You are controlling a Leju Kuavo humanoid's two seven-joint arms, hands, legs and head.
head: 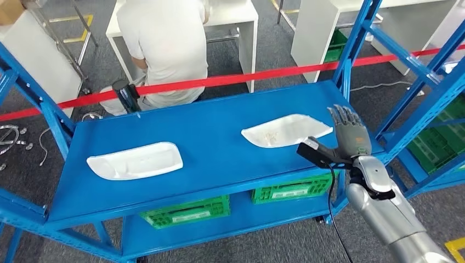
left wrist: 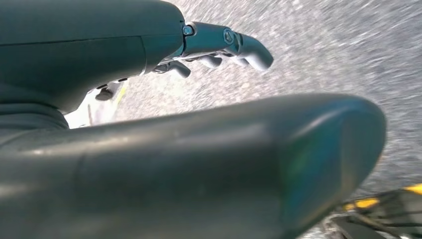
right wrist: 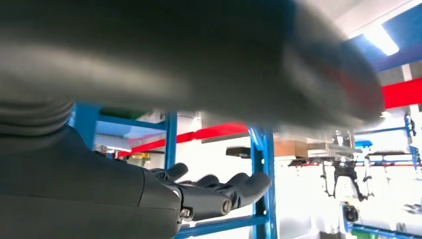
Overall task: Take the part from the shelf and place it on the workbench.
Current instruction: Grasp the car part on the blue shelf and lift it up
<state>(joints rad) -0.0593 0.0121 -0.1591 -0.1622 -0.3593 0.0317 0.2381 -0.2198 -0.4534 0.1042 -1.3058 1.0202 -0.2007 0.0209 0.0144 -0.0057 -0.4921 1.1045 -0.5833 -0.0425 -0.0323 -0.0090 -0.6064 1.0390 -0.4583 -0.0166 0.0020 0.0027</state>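
Note:
Two white moulded parts lie flat on the blue shelf: one part at the left and another part at the right. My right hand is raised at the shelf's right end, just right of the right part, fingers straight and apart, holding nothing. In the right wrist view that right hand reaches toward a blue upright with its fingers loosely spread. My left hand hangs over grey floor with its fingers lightly bent and nothing in them.
A person in a white shirt sits behind the shelf, past a red barrier tape. Green crates stand on the lower shelf level. Blue uprights frame both shelf ends. A white table stands behind.

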